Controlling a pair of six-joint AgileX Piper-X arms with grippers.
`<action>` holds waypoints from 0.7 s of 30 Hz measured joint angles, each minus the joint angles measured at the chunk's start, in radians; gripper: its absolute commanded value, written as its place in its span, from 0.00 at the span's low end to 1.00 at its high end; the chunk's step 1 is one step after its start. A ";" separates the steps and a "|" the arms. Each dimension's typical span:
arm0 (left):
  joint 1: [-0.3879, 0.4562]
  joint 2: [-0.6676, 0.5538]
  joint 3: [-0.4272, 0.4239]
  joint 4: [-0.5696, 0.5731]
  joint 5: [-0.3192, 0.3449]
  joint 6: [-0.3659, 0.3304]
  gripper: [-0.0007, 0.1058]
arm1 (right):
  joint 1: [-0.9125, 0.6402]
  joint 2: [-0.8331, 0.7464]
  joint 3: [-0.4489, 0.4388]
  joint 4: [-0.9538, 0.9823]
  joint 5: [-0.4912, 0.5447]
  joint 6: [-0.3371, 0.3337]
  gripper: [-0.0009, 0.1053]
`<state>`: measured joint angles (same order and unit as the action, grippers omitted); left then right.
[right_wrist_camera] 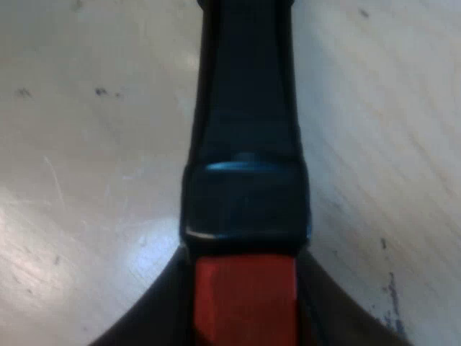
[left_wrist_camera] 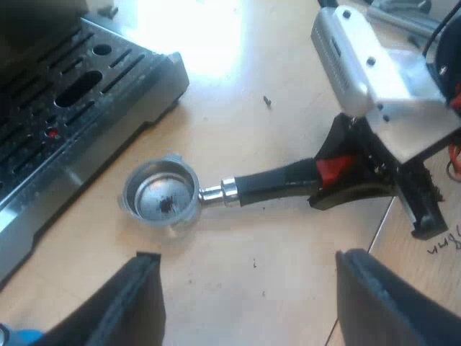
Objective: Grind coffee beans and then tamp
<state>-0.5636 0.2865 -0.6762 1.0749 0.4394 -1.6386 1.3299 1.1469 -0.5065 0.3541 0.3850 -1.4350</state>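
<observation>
Left wrist view: holder (left_wrist_camera: 216,191) lies flat on the pale wooden table (left_wrist_camera: 288,86), well clear of the machine's front and locked into nothing. Its round metal basket (left_wrist_camera: 160,194) faces up. The shiny bottom shows, with a small dark smudge in the middle. Basket sits just beside the edge of the drip tray (left_wrist_camera: 108,72) of the espresso machine (left_wrist_camera: 36,202), apart from it, not touching.

Dark handle (left_wrist_camera: 274,184) runs from the basket away from the machine to the red end (left_wrist_camera: 333,167).

Right gripper (left_wrist_camera: 344,173) is at that red end, black fingers pressed in on both sides, pinching the handle. Holder rests on the wood, not lifted.

Left gripper (left_wrist_camera: 248,288) hangs over the table near the basket, fingers (left_wrist_camera: 140,303) spread wide, bare wood between them, touching nothing.

A few tiny dark specks (left_wrist_camera: 267,101) dot the table between the tray and the right arm.

Right wrist view: handle seen close, running straight away from the camera over the same wood. Red end sits seated between the right fingers (right_wrist_camera: 144,324), one on each side, closed against it.
</observation>
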 measured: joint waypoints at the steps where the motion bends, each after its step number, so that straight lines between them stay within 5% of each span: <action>1: 0.000 0.001 0.000 0.000 0.000 0.000 0.53 | 0.000 0.010 0.000 0.000 0.000 0.000 0.01; 13: 0.000 0.000 0.000 0.002 0.000 0.000 0.53 | 0.000 0.083 0.000 -0.014 -0.003 0.000 0.01; 16: 0.000 0.000 0.000 0.002 0.000 0.000 0.53 | 0.000 0.083 0.000 -0.009 -0.012 0.000 0.15; 21: 0.000 0.000 0.000 0.009 0.000 0.000 0.53 | 0.000 0.078 -0.010 0.037 -0.049 0.002 0.54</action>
<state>-0.5636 0.2870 -0.6762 1.0840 0.4394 -1.6386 1.3299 1.2249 -0.5162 0.3912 0.3362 -1.4327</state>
